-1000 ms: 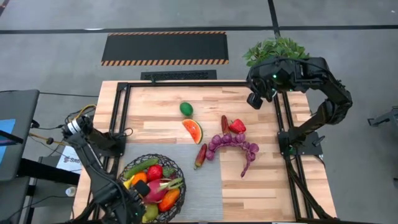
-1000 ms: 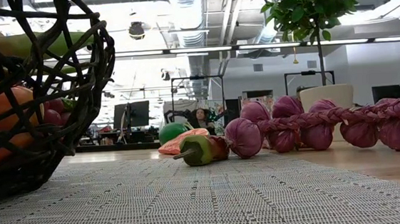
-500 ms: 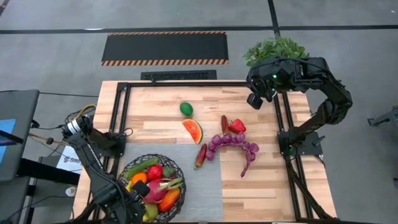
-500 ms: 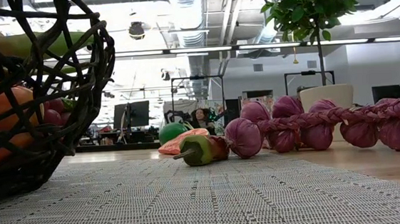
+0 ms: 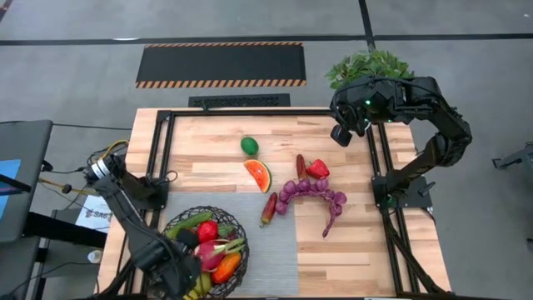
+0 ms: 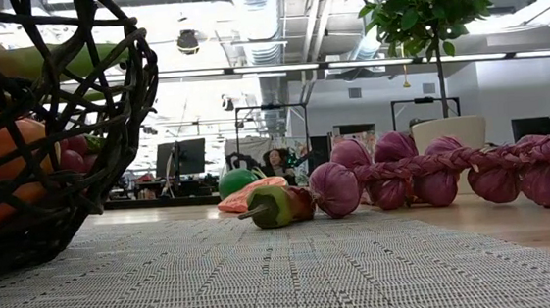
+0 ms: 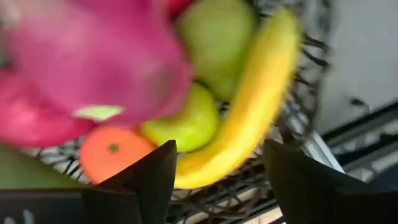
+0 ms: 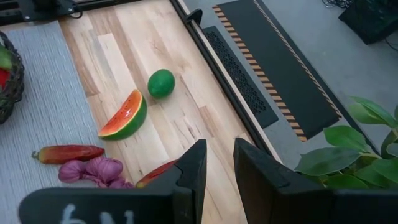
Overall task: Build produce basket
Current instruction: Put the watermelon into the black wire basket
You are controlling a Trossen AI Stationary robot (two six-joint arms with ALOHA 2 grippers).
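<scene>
Left arm covers the near-left part of the basket (image 5: 218, 218) in the high view; fruit under it hidden. Left wrist view: dragonfruit (image 7: 93, 59) blurred, cut by frame edge. Low view: basket cropped at left. Person (image 6: 276, 164) beyond the basket, probably seated, too small.

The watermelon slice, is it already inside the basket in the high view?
No, the watermelon slice lies on the bare wooden table, apart from the basket.
</scene>
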